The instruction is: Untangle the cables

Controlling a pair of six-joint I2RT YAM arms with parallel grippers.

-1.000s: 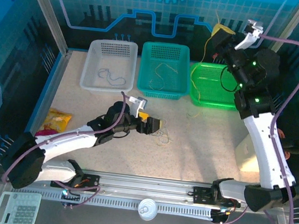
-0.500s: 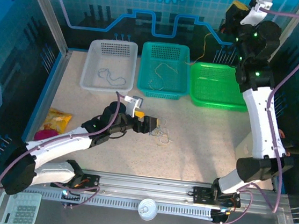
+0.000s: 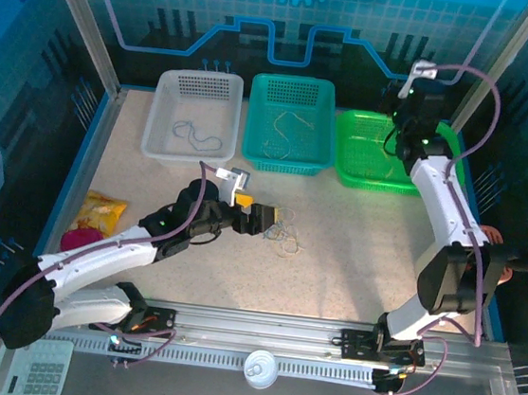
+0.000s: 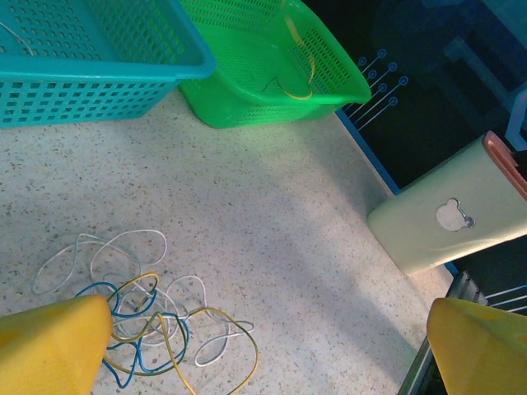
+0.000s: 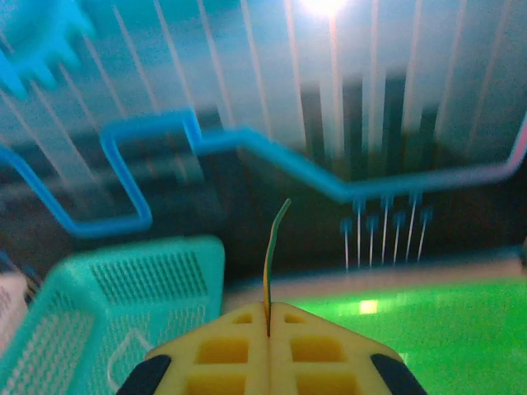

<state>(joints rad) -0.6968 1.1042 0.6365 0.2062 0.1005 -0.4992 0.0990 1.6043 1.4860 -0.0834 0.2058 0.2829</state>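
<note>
Likely for dropping, a cable (image 5: 275,243) is pinched in the right gripper (image 5: 268,317) over the far-edge green basket (image 3: 360,151); the left gripper (image 3: 279,220) is spread open.

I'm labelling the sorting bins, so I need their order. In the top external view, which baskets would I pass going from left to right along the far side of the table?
white basket → teal basket → green basket
</note>
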